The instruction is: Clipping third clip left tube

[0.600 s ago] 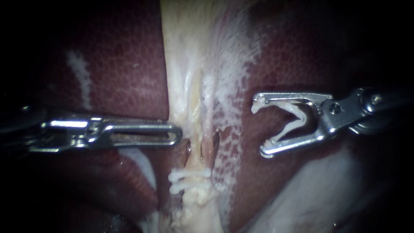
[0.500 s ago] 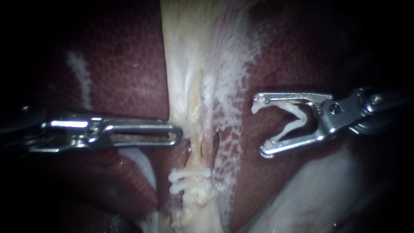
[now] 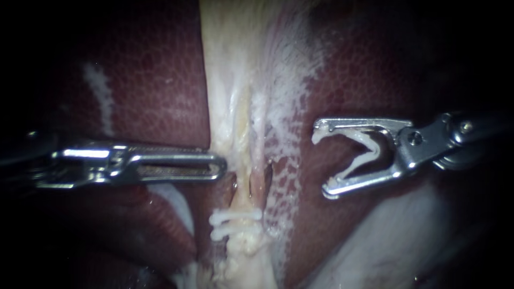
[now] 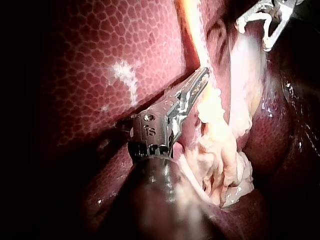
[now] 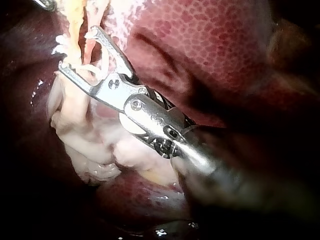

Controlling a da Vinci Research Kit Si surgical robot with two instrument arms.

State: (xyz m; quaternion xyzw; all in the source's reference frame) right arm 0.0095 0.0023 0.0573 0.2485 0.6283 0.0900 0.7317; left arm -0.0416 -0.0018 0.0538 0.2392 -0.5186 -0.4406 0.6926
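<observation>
A pale band of tissue point(image 3: 230, 80) runs down the middle of the endoscope view. In it lies the thin yellowish left tube point(image 3: 242, 184), with a pinkish tube point(image 3: 259, 176) beside it. Two white clips point(image 3: 234, 217) cross the left tube lower down. My left instrument point(image 3: 219, 166) lies level with its slotted jaws shut, the tip against the band's left edge. My right instrument point(image 3: 321, 159) stands to the right of the tubes and apart from them. Its jaws are spread wide, holding an open white clip point(image 3: 365, 150). The right wrist view shows those jaws point(image 5: 77, 49) close to the tubes.
Dark red mottled liver point(image 3: 155, 91) lies on both sides of the band. A broad pale patch of tissue point(image 3: 396, 241) sits under my right instrument. In the left wrist view, lumpy pale tissue point(image 4: 220, 160) lies beside my left instrument point(image 4: 202, 75).
My right instrument's jaws with the clip have dipped very slightly. My left instrument and the tissue have not moved.
</observation>
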